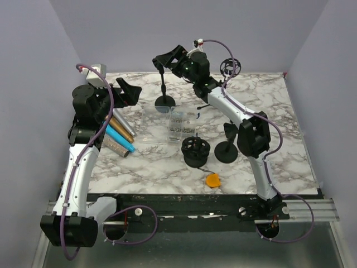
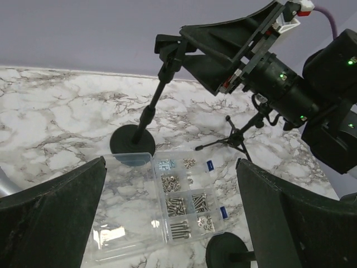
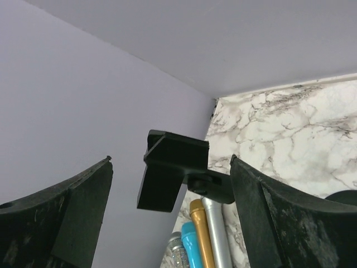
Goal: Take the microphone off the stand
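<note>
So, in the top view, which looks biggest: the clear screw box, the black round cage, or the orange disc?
1. clear screw box, largest
2. black round cage
3. orange disc, clearly smallest

Wearing white shells on left arm (image 1: 78, 167) and right arm (image 1: 230, 107), black joint housings; trailing purple cables (image 1: 215, 41); ending in matte black wedge fingers (image 2: 50, 212); showing green lights (image 2: 280, 71).
</note>
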`<state>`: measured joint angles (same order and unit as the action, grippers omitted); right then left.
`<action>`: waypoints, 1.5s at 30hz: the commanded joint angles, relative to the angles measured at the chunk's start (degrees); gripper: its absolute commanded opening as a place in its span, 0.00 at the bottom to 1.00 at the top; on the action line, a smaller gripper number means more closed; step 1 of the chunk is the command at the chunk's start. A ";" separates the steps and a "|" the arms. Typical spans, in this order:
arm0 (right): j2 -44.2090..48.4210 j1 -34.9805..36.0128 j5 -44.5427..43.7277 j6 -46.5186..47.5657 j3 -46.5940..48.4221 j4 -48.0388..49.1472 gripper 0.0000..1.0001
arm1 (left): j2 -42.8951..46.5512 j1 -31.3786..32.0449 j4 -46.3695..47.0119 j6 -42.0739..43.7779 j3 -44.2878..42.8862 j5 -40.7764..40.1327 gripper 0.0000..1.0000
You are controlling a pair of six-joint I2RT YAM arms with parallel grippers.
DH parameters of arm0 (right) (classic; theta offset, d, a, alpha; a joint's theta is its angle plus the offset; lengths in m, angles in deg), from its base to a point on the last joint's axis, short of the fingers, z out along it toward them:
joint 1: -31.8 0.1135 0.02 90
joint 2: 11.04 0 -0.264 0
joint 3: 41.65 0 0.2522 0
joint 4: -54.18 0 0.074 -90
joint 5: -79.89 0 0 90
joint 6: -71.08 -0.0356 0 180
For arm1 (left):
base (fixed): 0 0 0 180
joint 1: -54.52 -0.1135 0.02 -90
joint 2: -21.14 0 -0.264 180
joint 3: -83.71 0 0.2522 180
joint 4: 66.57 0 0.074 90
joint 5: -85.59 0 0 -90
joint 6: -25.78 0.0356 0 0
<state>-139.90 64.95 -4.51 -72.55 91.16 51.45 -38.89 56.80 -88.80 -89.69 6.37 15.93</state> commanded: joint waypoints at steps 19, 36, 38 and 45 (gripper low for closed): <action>-3.98 -0.28 -5.34 2.84 -6.58 1.53 0.59 | 1.22 0.12 2.32 1.13 1.34 2.27 0.98; -5.53 -0.78 -6.95 2.59 -10.63 2.21 0.71 | 0.88 0.18 2.46 1.57 1.74 1.94 0.98; -5.53 -0.89 -6.75 2.42 -11.66 2.63 0.71 | 0.86 0.14 2.51 1.57 1.84 1.92 0.98; -6.72 -1.32 -5.96 2.46 -12.42 4.14 0.74 | 0.70 0.14 2.57 1.39 1.80 2.12 0.98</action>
<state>-142.63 64.77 -8.57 -72.90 81.32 63.19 -38.32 56.80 -87.51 -89.03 7.64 17.09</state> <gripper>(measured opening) 0.727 0.979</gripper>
